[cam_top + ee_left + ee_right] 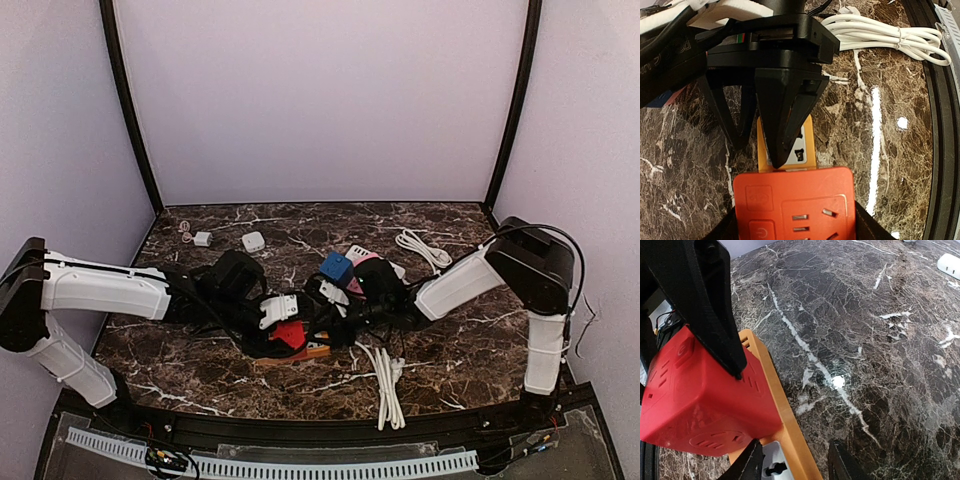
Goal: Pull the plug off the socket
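A red cube-shaped plug (289,334) sits in an orange socket strip (318,349) lying on the marble table. My left gripper (280,318) is shut on the red plug (795,205), its fingers on the plug's two sides at the bottom of the left wrist view. My right gripper (338,316) is open. One of its fingers (782,125) rests tip-down on the strip's white face (807,142); the other stands beside the strip over the table. In the right wrist view the plug (700,400) sits on the strip (775,390), just ahead of my gripper (792,465).
A bundled white cable (388,385) lies near the front edge, and shows in the left wrist view (890,37). A blue cube adapter (336,267), a white adapter (253,241), a small white plug (202,238) and a coiled white cable (423,247) lie behind the arms.
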